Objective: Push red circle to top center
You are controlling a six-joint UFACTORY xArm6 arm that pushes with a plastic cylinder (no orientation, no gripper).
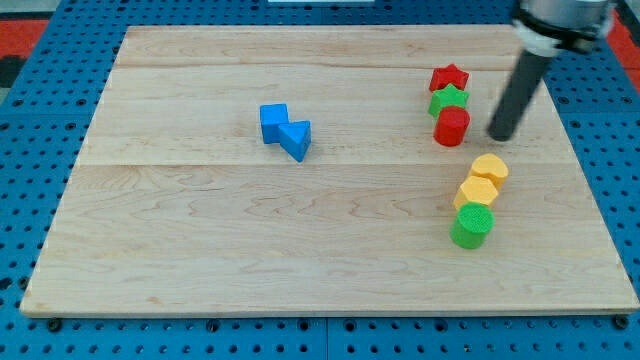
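The red circle point(451, 127) is a short red cylinder on the wooden board point(200, 250), right of centre in the upper half. A green star point(448, 100) touches it from above, and a red star point(449, 78) sits above that. My tip point(499, 136) is just to the right of the red circle, a small gap apart, at about its height in the view. The dark rod slants up to the view's top right.
A blue cube point(273, 122) and a blue triangular block point(297, 138) touch each other left of centre. Below my tip stand a yellow block point(490, 168), a yellow hexagon point(477, 191) and a green circle point(472, 227) in a slanted column.
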